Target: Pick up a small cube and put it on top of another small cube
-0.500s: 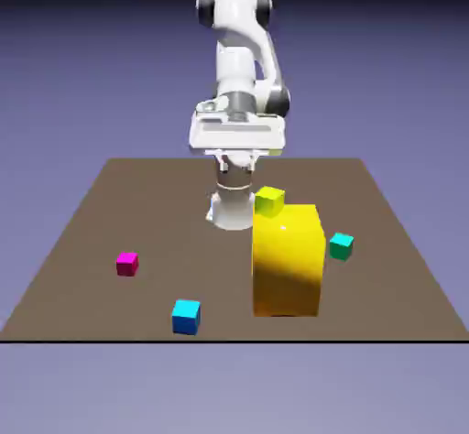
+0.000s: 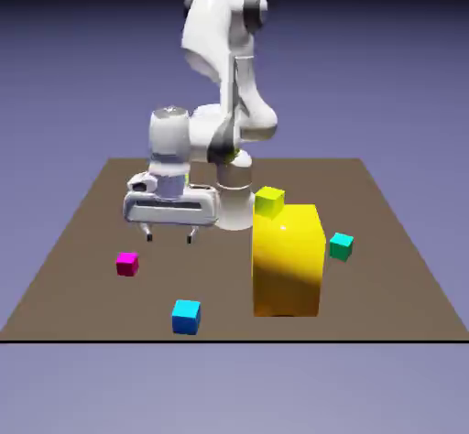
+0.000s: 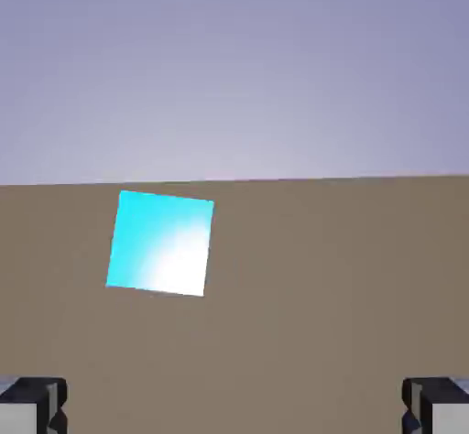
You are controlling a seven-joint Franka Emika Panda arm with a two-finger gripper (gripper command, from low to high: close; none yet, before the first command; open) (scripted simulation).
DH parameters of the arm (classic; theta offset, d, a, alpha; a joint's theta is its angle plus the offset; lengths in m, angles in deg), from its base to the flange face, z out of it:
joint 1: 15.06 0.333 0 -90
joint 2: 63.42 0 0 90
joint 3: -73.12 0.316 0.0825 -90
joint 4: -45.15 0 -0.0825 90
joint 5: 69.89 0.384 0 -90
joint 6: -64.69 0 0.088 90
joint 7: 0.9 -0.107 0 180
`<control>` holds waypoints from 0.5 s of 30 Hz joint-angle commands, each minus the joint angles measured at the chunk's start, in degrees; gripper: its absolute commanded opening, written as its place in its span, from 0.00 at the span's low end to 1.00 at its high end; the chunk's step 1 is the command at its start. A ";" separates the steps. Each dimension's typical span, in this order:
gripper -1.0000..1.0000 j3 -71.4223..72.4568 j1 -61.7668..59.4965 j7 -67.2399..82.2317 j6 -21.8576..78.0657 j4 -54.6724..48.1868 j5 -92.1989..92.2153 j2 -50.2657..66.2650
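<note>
At the exterior view's left we find the small magenta cube [image 2: 127, 264] resting alone on the flat brown table [image 2: 82, 231], touching nothing. Just to its right and higher, we see the white two-finger gripper [image 2: 170, 237] hanging above the table, pointing down, its two short dark fingers [image 2: 149, 234] spread wide with nothing between them. The fingertips stand clear of the surface and beside the magenta cube, not over it. The hand's broad white body lies level; the white arm [image 2: 224, 66] climbs from it, folds at a sharp elbow and runs back to the base near the table's middle.

Nearer the front edge sits a small bright-blue cube [image 2: 186, 317], well apart from the magenta one. Further right stands a big yellow block [image 2: 288, 260], with a small yellow-green cube [image 2: 269, 201] on top of it, at its top left corner. A small teal cube [image 2: 341, 246] lies close to the block's right side.

In the hand view, the two grey tips sit at the bottom corners, far apart, bare tabletop between them; a bright-blue cube face [image 3: 161, 243] shows left of centre, slightly rotated.

We read no labels, brands or writing anywhere
</note>
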 commanded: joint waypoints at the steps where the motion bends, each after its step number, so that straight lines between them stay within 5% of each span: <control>1: 0.50 -1.08 -0.27 0.90 1.86 -1.13 -0.19 2.08; 11: 0.50 -11.88 -3.56 9.89 20.39 -12.36 -2.11 22.84; 15: 0.50 -10.88 -5.05 10.63 15.71 -11.11 -0.99 26.79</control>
